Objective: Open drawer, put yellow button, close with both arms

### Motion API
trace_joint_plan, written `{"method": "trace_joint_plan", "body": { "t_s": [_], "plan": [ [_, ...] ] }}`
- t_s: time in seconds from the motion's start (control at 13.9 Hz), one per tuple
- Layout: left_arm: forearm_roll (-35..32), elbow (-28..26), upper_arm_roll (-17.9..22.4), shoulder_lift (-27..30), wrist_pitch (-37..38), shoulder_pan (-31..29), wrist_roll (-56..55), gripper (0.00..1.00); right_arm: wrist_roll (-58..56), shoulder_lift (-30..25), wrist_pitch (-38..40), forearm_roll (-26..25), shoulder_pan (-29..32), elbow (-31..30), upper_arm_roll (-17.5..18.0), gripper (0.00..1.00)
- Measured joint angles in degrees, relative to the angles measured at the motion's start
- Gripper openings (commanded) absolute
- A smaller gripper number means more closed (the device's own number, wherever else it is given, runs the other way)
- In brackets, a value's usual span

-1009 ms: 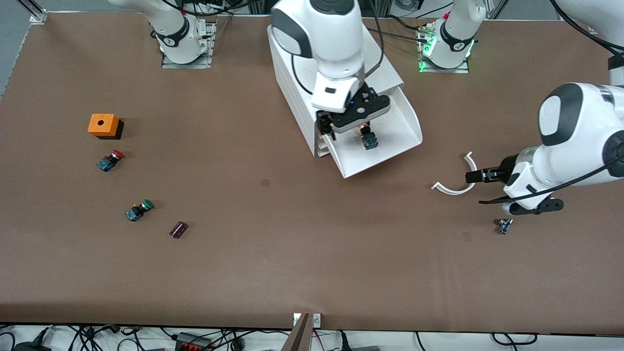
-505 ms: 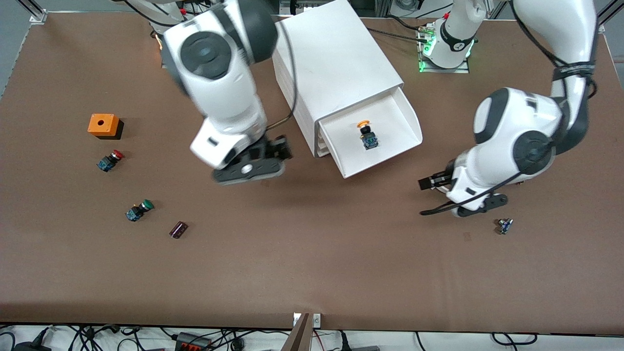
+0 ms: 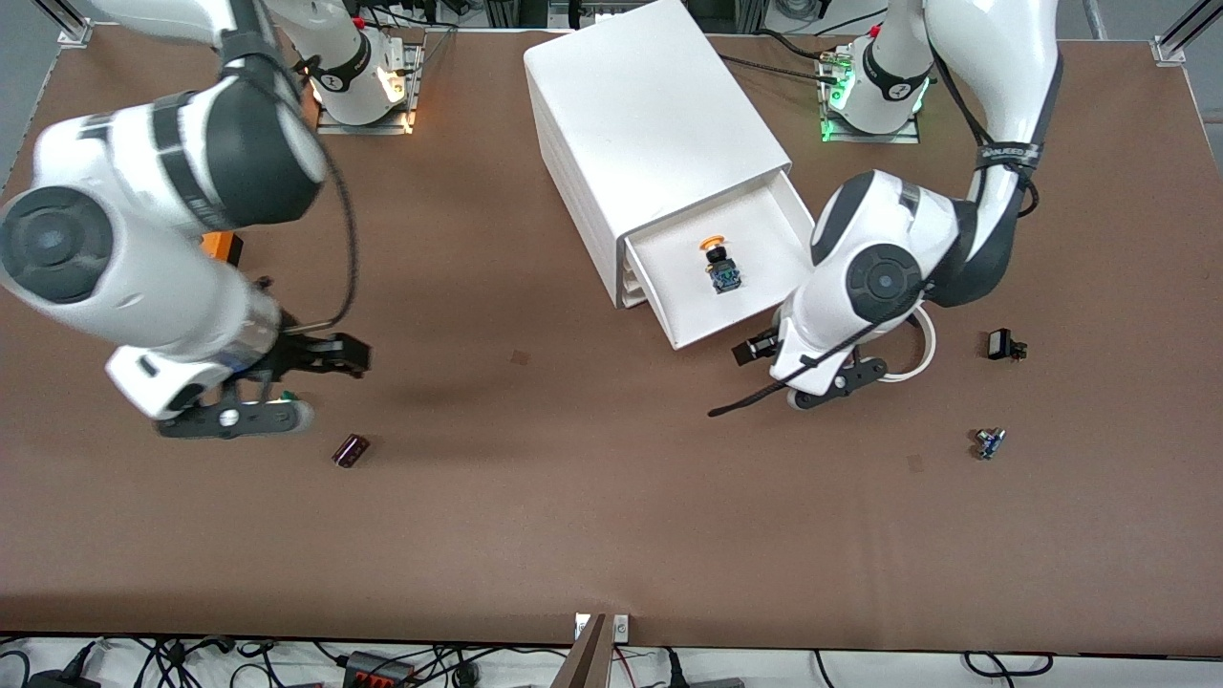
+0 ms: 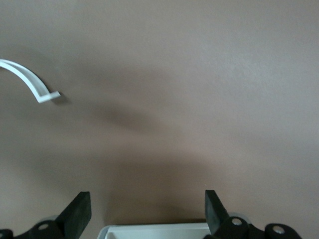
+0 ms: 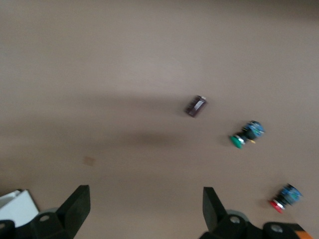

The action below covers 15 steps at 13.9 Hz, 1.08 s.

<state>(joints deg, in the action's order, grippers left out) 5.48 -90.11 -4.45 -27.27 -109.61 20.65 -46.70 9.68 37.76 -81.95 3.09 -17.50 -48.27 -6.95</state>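
Top drawer (image 3: 755, 287) of the white cabinet (image 3: 650, 124) pulled out, with the yellow button (image 3: 721, 266) lying on its floor near the middle, cap pointing toward the cabinet. Left gripper (image 3: 750, 350) well above the tabletop (image 3: 592, 497), just off the drawer's front corner at the left arm's end, jaws spread wide and holding nothing; in the left wrist view the two black fingers (image 4: 77, 215) standing far apart with the drawer's white rim (image 4: 157, 231) between them. A curved white plastic strip (image 4: 30, 82) on the tabletop close by, partly hidden under the left arm from the front. Right gripper (image 3: 330, 355) over the tabletop toward the right arm's end, well apart from the cabinet, jaws likewise wide and empty. In the right wrist view, a green-capped button (image 5: 245, 135), a red-capped button (image 5: 284, 198) and a small dark component (image 5: 196, 106) lying on the tabletop. An orange box (image 3: 225, 247) partly covered by the right arm. Near the left arm's end, a small black part (image 3: 1003, 345) and a small blue-green part (image 3: 989, 442), apart from each other.
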Motion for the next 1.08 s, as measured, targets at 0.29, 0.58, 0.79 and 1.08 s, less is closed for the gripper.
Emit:
{"method": "trace_joint_plan", "body": {
  "t_s": [0.29,0.58,0.79,1.08],
  "plan": [
    [0.0,-1.1,-1.7,0.0,0.0,0.5,-1.5,1.00,-2.8,-0.3,2.3,0.1,7.8,0.0,0.1,1.00],
    [0.0,-2.6,-3.9,0.4,0.0,0.3,-1.5,1.00,-3.0,-4.7,2.2,0.1,10.8,-4.0,0.1,1.00],
    [0.0,-4.7,-5.9,1.9,0.1,0.3,-1.6,1.00,-4.4,-10.8,-3.2,0.1,12.7,-12.2,0.2,1.00],
    [0.0,-8.1,-9.0,3.6,0.2,0.3,-2.4,1.00,-9.7,-18.1,-10.1,0.0,18.2,-22.5,3.2,1.00]
  ]
}}
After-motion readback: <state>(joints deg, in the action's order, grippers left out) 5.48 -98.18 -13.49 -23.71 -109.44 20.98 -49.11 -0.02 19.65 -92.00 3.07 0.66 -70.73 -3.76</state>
